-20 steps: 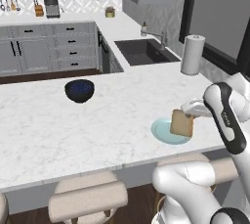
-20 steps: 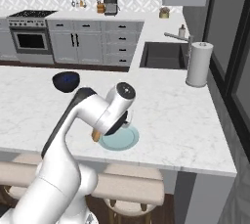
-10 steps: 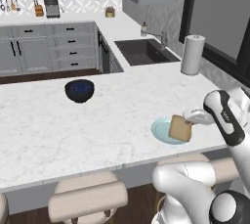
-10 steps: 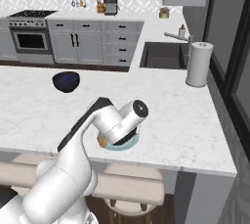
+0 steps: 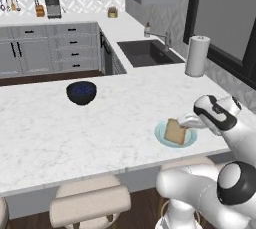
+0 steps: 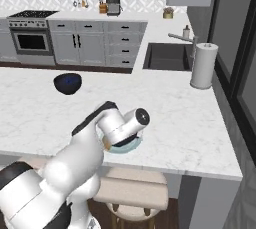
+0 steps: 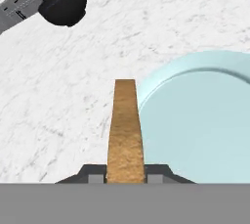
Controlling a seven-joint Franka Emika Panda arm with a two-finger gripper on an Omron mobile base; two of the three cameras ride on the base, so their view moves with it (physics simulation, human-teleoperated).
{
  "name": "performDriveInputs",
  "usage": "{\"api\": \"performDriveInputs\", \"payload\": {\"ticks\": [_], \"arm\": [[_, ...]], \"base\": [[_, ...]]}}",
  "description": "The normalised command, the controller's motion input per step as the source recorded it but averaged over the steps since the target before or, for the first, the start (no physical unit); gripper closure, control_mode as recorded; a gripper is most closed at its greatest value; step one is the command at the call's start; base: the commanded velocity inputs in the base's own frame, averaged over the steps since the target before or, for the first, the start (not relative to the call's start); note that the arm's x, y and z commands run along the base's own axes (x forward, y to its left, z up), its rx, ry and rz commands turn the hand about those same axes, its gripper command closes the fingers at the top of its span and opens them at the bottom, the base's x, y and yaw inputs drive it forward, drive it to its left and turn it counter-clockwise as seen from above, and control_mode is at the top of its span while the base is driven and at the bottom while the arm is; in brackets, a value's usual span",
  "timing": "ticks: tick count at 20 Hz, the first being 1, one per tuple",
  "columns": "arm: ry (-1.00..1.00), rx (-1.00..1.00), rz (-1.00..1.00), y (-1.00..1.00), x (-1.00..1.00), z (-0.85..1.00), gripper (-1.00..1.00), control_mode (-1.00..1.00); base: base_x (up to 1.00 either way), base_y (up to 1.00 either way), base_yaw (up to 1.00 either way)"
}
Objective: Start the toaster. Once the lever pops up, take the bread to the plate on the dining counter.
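Note:
My gripper (image 5: 186, 121) is shut on the bread (image 5: 175, 131), a tan slice held on edge. The slice stands over the pale blue-green plate (image 5: 192, 138) near the front right of the white marble dining counter (image 5: 100, 133). In the hand view the bread (image 7: 125, 125) runs up from between the two dark fingertips (image 7: 95, 176). Its far end is over the left rim of the plate (image 7: 205, 120). I cannot tell whether the slice touches the plate. In the right base view my arm hides most of the plate (image 6: 125, 148). The toaster and its lever are out of view.
A dark blue bowl (image 5: 81, 93) sits further left on the counter. A white paper towel roll (image 5: 198, 55) stands at the back right beside the sink (image 5: 148, 53). Stools (image 5: 90, 205) line the counter's near edge. A dark boxy appliance (image 5: 52, 4) stands on the far worktop.
The hand has come down and slightly left with the bread, from above the plate to just over it. The grip has stayed shut.

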Motion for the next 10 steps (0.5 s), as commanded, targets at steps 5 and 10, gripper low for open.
{"api": "performDriveInputs", "payload": {"ticks": [5, 10], "arm": [[0.0, 0.03, 0.03, -0.17, 0.46, -0.34, 1.0, -1.0], [0.0, 0.01, 0.01, -0.19, 0.29, -0.34, -1.0, -1.0]], "base": [[0.0, 0.0, 0.0], [0.0, 0.0, 0.0]]}}
